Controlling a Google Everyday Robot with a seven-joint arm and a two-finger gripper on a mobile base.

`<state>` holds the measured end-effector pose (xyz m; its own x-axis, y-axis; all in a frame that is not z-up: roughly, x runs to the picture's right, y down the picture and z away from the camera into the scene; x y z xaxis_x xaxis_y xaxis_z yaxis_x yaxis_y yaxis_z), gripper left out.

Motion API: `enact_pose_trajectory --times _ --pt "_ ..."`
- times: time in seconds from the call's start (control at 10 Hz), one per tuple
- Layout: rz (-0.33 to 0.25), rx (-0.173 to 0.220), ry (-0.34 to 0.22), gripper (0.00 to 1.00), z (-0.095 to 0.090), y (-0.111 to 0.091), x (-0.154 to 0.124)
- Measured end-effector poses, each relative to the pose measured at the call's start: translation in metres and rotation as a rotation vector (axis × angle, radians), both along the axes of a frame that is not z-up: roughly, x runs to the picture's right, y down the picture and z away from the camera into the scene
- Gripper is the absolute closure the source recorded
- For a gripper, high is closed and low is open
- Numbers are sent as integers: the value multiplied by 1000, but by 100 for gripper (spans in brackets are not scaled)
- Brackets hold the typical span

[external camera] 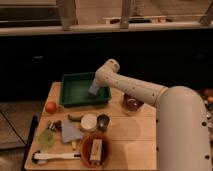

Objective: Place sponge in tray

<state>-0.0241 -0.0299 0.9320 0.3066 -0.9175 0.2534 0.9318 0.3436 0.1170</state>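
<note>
At the wooden counter [131, 136], I am reaching my white arm [135, 90] across from the right, and my hand [96, 83] is hanging over the right end of the green tray [65, 91], inside its rim. A pale blue block, which I am taking for the sponge [93, 91], is showing right at the tip of my hand, low over the tray floor near the right wall. Whether it is touching the floor I cannot tell. My wrist is covering the hand from this side, so I cannot tell whether the hand is open or closed, or whether it is gripping the sponge or only resting against it.

The tray is sitting at the far left of the counter. An orange [50, 107] is lying just off its front left corner, and a dark red bowl [132, 103] is standing to its right, under my forearm. Nearer the front, a white round lid [89, 122] and a small dark cup [103, 121] are sitting side by side. A grey-blue cloth [70, 133] is lying left of them, with a pale green cup [47, 138] beside it. A brown bowl [85, 150] holding a tan box [96, 149] is standing at the front edge, and a white long-handled tool [55, 157] is lying to its left.
</note>
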Motion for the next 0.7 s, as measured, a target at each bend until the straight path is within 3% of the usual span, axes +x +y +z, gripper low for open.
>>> enact_pose_trajectory --times 0.4,0.5,0.7 --pt "34 -16 -51 29 -1 -5 -6" --pt "45 -18 -72 22 -2 -6 -8" --pt "68 -26 -119 20 -6 -10 -12"
